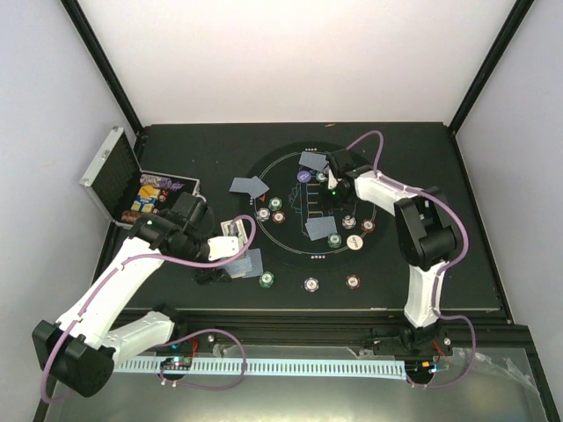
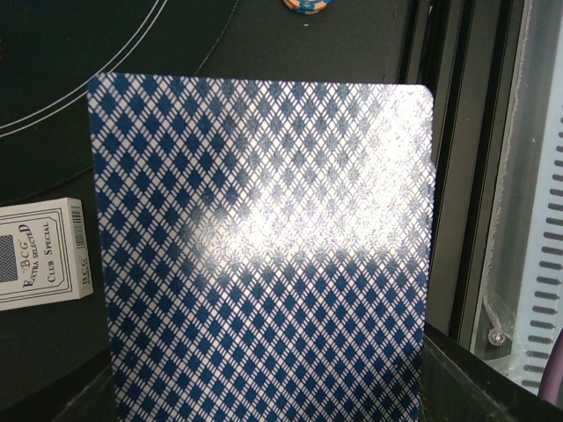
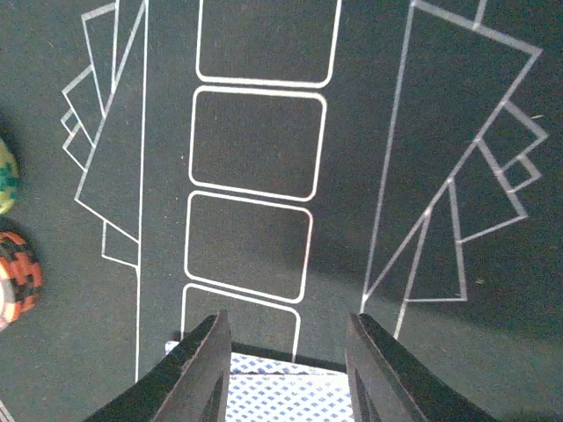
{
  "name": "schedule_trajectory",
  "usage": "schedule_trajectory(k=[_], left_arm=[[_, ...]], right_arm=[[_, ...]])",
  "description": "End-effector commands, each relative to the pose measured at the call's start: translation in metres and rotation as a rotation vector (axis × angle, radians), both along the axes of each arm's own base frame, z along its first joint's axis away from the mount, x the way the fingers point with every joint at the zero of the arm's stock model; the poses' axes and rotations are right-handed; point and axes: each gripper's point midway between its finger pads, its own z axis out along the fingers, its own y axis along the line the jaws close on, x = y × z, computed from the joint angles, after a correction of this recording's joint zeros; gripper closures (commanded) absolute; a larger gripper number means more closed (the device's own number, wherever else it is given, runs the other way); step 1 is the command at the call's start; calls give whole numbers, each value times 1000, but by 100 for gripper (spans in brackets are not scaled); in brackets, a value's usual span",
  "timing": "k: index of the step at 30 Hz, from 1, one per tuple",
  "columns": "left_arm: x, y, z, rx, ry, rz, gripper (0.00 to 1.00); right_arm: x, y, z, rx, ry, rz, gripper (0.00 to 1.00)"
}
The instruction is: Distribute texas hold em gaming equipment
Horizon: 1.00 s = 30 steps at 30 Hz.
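Note:
My left gripper [image 1: 227,261] sits off the mat's left edge, shut on a blue-diamond-backed playing card [image 2: 264,246] that fills the left wrist view and hides the fingers. In the top view that card [image 1: 247,263] points right. My right gripper [image 3: 288,318] hovers open over the mat's [image 1: 295,251] printed card boxes. Another card [image 3: 281,391] lies below its fingers, and its corner reaches past the left finger. More cards [image 1: 249,186] [image 1: 313,161] [image 1: 321,229] lie on the mat with green chips [image 1: 275,203], red-brown chips [image 1: 367,226], a white button [image 1: 354,242] and a purple button [image 1: 304,176].
The open silver case [image 1: 123,180] with more chips stands at the back left. A white card box [image 2: 44,252] lies by the left gripper. Chips [image 1: 266,280] [image 1: 311,284] [image 1: 353,282] sit near the mat's front rim. Two chips [image 3: 18,272] show at the right wrist view's left edge.

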Motion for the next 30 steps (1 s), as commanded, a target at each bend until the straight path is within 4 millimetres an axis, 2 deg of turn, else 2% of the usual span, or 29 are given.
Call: schedule_trajectory(k=[1, 6, 15, 30], left_arm=[[4, -4, 13, -22, -26, -8, 98], [4, -2, 13, -17, -32, -7, 98], [3, -2, 13, -19, -31, -5, 98], [1, -3, 16, -32, -36, -9, 98]], right_arm=[[5, 14, -8, -20, -18, 15, 62], [1, 21, -23, -28, -3, 18, 63], [-16, 30, -37, -33, 17, 42, 65], [-86, 36, -42, 8, 66, 44, 69]])
